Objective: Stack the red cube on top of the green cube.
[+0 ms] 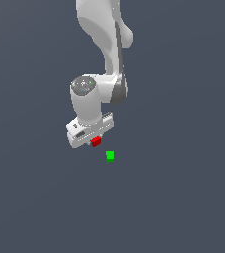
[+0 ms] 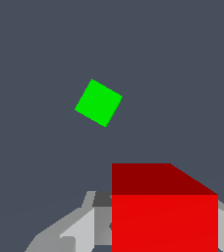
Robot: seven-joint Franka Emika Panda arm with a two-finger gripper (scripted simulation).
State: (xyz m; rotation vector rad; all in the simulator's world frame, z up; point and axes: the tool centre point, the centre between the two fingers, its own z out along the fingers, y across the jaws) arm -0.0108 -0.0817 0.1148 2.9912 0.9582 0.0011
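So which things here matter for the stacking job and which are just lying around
Part of the job:
- red cube, between the fingers of the gripper
- green cube, on the floor, apart from the red one

Just lying about:
- nothing; only the plain grey floor shows around them

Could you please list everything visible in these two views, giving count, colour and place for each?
red cube: one, bright red, right under the pincer in the exterior view; large and close in the wrist view, between the fingers.
green cube: one, bright green, on the surface apart from the red cube, nearer the exterior view's right and lower in that picture.
surface: one, plain dark grey-blue, fills the background.
arm: one, white with grey parts, comes down from the top of the exterior view.
pincer: one, white, at the arm's end, around the red cube.
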